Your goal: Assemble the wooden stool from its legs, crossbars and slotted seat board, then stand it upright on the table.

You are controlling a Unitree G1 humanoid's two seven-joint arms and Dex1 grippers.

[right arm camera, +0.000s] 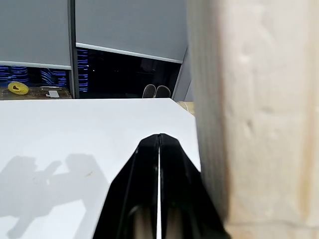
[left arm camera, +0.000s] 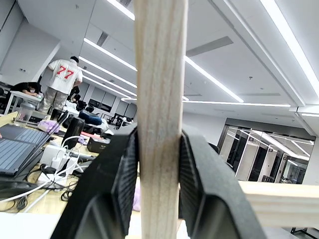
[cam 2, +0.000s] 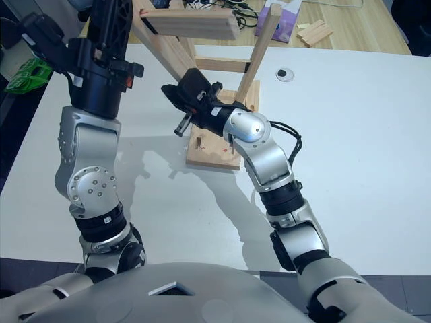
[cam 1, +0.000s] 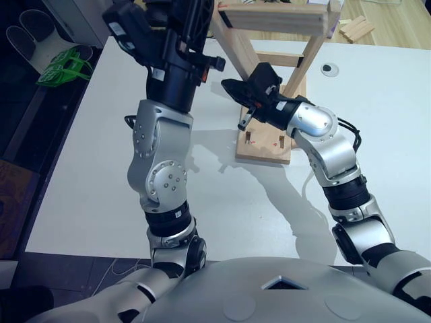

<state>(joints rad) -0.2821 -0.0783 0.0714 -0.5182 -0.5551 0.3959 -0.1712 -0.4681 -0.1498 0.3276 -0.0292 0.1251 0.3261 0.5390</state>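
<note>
The partly built stool stands tilted on its slotted seat board, which lies flat on the white table. Its legs rise, only one of them fixed to a top crossbar, and a lower crossbar joins them. My left gripper is raised high and shut on one wooden leg, with a finger on each side. My right gripper is shut with nothing in it. It hovers just left of the frame, above the board, beside a leg.
Loose wooden pieces lie on a desk beyond the table, near a tissue box. A round grommet sits in the table top at the far right. A green object lies on the floor off the left edge.
</note>
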